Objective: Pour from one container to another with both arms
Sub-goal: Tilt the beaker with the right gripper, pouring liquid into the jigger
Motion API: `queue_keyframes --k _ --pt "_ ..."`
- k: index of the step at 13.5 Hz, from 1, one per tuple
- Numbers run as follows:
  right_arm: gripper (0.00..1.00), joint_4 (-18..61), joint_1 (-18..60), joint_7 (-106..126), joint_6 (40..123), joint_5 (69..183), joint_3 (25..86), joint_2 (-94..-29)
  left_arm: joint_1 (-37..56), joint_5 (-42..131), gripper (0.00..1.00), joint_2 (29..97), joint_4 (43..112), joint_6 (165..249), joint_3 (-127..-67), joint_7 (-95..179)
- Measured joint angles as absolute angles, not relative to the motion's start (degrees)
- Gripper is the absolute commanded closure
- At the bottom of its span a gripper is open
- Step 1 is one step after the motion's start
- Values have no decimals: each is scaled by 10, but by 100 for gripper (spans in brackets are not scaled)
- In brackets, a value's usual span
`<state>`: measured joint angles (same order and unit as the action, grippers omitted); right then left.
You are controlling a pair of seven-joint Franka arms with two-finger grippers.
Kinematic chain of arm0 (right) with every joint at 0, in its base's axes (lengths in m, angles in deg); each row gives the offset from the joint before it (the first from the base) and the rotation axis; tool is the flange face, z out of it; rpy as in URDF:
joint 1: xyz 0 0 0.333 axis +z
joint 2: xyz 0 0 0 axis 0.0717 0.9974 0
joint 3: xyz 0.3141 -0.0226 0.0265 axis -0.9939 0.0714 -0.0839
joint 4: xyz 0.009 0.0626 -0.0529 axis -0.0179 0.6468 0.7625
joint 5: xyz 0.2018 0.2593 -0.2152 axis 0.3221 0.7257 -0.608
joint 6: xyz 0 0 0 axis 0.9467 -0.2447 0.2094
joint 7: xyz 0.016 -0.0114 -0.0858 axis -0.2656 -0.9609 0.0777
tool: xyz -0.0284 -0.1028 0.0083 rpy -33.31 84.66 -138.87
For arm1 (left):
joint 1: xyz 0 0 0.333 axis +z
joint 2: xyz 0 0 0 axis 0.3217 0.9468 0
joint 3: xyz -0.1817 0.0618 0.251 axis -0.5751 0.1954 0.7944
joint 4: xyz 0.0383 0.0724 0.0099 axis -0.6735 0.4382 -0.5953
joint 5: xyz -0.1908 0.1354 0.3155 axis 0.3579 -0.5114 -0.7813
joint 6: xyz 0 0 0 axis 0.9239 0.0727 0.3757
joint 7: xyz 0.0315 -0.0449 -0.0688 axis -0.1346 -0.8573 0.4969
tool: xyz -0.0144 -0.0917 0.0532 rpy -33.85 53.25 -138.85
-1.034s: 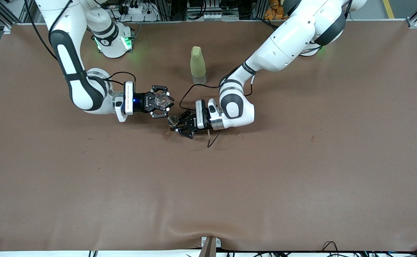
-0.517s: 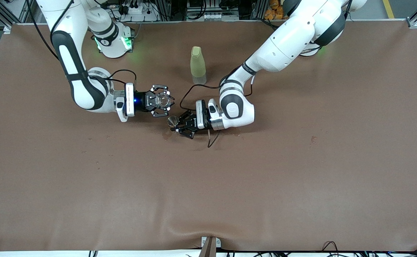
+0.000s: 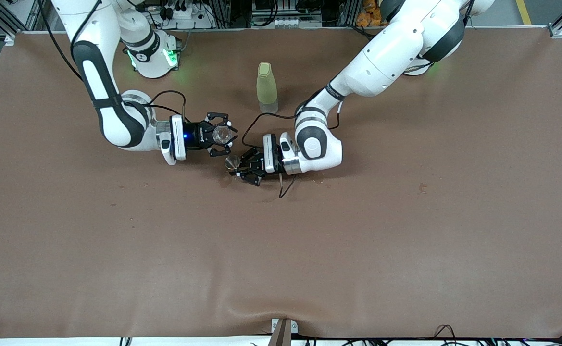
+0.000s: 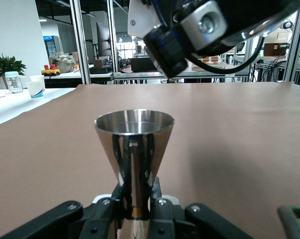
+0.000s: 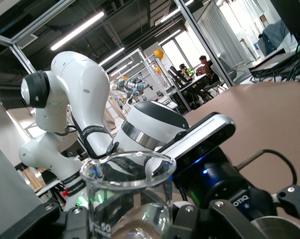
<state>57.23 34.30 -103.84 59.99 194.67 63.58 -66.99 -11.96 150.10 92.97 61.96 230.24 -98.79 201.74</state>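
Observation:
My right gripper (image 3: 222, 135) is shut on a clear glass beaker (image 3: 221, 134), held above the table with its mouth up. In the right wrist view the beaker (image 5: 126, 196) fills the foreground between the right gripper's (image 5: 130, 221) fingers. My left gripper (image 3: 240, 166) is shut on the narrow waist of a steel cone-shaped jigger (image 3: 232, 162), close beside the beaker and a little nearer the front camera. In the left wrist view the jigger (image 4: 134, 142) stands upright in the left gripper (image 4: 135, 195), with the right gripper's body (image 4: 189, 30) hanging above it.
A yellow-green bottle (image 3: 267, 85) stands upright on the brown table cover (image 3: 357, 230), farther from the front camera than both grippers. A dark wet stain (image 3: 225, 181) marks the cover just under the jigger. A loose cable (image 3: 286, 186) droops from the left wrist.
The right arm has carried the beaker a little toward the jigger, narrowing the gap between them. The left gripper and the jigger have barely moved.

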Motion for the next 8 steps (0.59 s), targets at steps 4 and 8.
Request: queue_keyframes --k 4,8 --pt "100 572 344 -986 600 1947 631 -670 -120 1501 100 930 620 2302 -988 2017" --pt "100 572 345 -927 600 1947 624 -671 -120 1501 100 930 620 2302 -988 2017"
